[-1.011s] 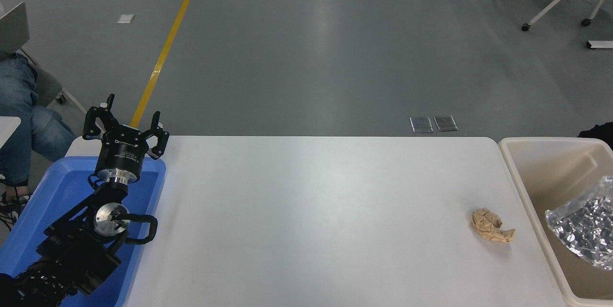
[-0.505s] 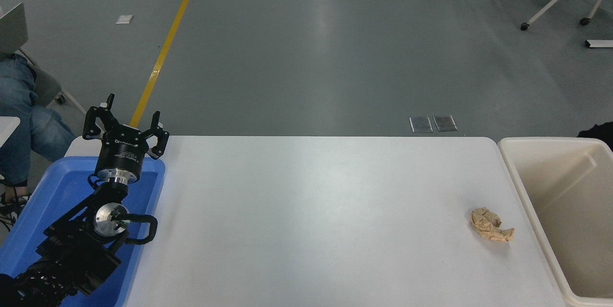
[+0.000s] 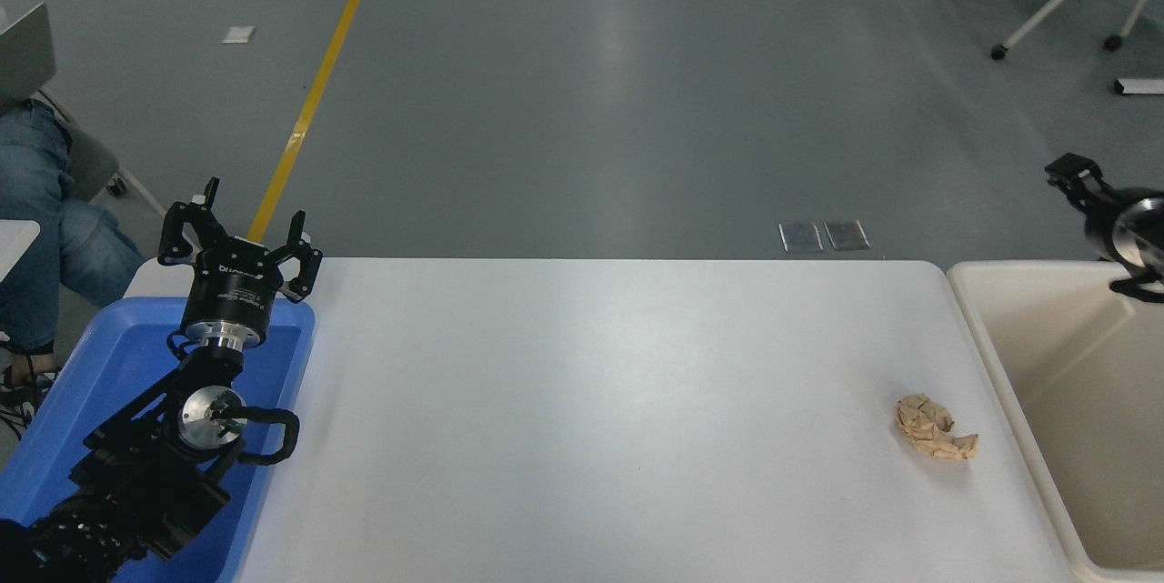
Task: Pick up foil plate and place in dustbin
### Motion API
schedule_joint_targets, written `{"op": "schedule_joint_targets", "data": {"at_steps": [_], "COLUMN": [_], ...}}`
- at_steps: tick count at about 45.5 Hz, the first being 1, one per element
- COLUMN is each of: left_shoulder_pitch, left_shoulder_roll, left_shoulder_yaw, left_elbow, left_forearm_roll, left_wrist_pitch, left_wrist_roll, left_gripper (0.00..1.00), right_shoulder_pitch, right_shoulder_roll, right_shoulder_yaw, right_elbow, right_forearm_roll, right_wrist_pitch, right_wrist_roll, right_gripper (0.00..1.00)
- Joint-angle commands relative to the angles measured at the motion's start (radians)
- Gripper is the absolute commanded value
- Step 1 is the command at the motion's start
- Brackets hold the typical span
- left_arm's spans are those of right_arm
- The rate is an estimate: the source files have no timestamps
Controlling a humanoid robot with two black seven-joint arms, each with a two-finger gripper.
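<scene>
Right arm back in view above the bin; no plate to be seen.

The right gripper now shows at the right edge, above the far rim of the bin; half a second ago only a dark sliver sat there. Only part of it is in the picture, so I cannot tell how its fingers stand. A second ago the foil plate lay inside the bin near its right side; since then it has dropped out of sight, and the visible bin floor is bare beige. The paper wad lies where it did on the tabletop, just left of the bin. The left gripper stays parked, fingers spread and empty, over the far end of the blue tub, well left of the bin.
</scene>
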Motion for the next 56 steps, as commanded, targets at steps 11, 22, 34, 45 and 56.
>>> {"op": "schedule_joint_targets", "data": {"at_steps": [11, 22, 34, 45, 56], "left_shoulder_pitch": [0.000, 0.000, 0.000, 0.000, 0.000], "left_shoulder_roll": [0.000, 0.000, 0.000, 0.000, 0.000], "left_shoulder_yaw": [0.002, 0.002, 0.002, 0.002, 0.002], "left_elbow": [0.000, 0.000, 0.000, 0.000, 0.000], "left_forearm_roll": [0.000, 0.000, 0.000, 0.000, 0.000], "left_wrist_pitch": [0.000, 0.000, 0.001, 0.000, 0.000], "left_wrist_roll": [0.000, 0.000, 0.000, 0.000, 0.000], "left_gripper": [0.99, 0.99, 0.99, 0.99, 0.99], "right_shoulder_pitch": [0.352, 0.553, 0.798, 0.967, 0.987], "right_shoulder_roll": [0.159, 0.129, 0.052, -0.020, -0.022], "right_shoulder_yaw": [-0.191, -0.269, -0.332, -0.346, -0.342], "right_elbow": [0.429, 0.670, 0.984, 1.141, 1.149], "right_forearm_roll": [-0.133, -0.133, -0.131, -0.131, -0.131], "right_wrist_pitch": [0.289, 0.380, 0.428, 0.461, 0.466], "right_wrist_roll": [-0.005, -0.006, -0.032, -0.035, -0.035], "right_gripper": [1.00, 1.00, 1.00, 1.00, 1.00]}}
